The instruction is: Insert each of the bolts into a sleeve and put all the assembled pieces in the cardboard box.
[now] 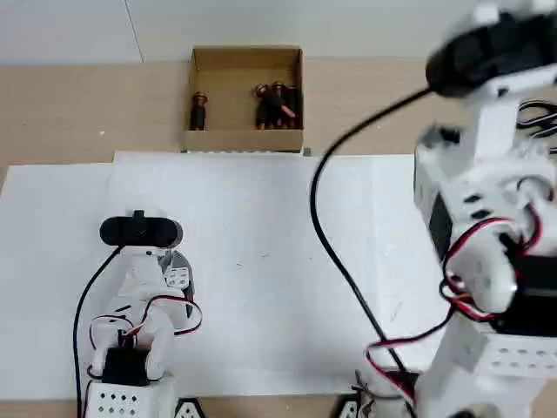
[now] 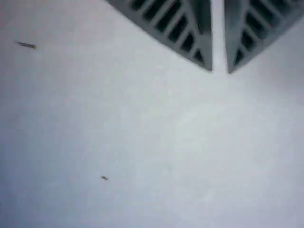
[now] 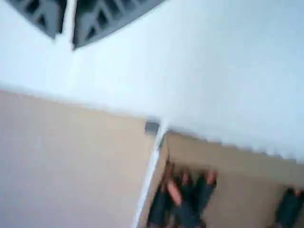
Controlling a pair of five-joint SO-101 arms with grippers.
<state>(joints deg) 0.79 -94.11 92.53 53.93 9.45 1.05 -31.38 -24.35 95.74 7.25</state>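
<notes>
- Open-topped brown cardboard box (image 1: 244,139) standing on tan wooden table (image 1: 87,104), touching far edge of white paper sheet (image 1: 261,261).
- Inside the box, in high view: dark cylindrical single piece (image 1: 199,111) with copper-coloured ends near one side wall, and crossed cluster of pieces (image 1: 277,105) near the opposite wall.
- Same cluster (image 3: 183,199) and single piece (image 3: 289,209) seen blurred in right wrist view, along with box wall (image 3: 228,156) and small grey tab (image 3: 151,127) at the paper's edge.
- Left gripper (image 2: 219,70): grey ribbed fingers over bare paper, jaws drawn together to a thin slit, holding nothing.
- Right gripper (image 3: 66,42): same ribbed build, over the paper near the box, jaws likewise together, holding nothing.
- Black cable (image 1: 335,244) curving across the sheet in high view.
</notes>
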